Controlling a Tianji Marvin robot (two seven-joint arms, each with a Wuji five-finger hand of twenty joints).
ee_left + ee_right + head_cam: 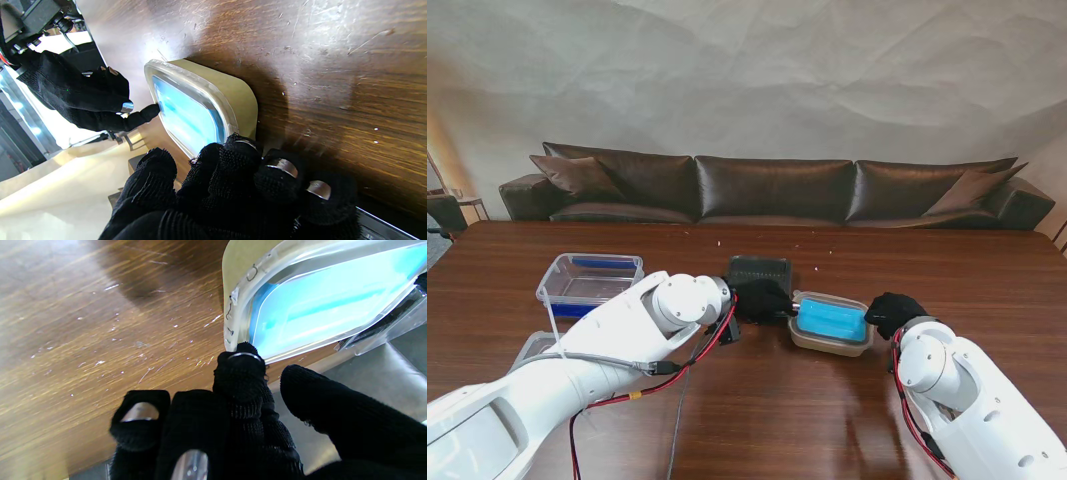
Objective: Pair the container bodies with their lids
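A beige container (831, 342) with a clear lid and blue contents (832, 320) sits mid-table between my hands. My left hand (762, 300) is bunched on its left end, thumb (151, 180) beside the lid and fingers (245, 156) against the rim (200, 86). My right hand (892, 312) is at the right end; one fingertip (242, 355) touches the lid's corner (238, 311), and the thumb (333, 406) stands apart. A black container (759, 268) lies just behind my left hand.
On the left stands a clear box with a blue lid (589, 280). Another clear plastic piece (535, 348) shows beside my left forearm. A dark sofa (777, 188) runs behind the table's far edge.
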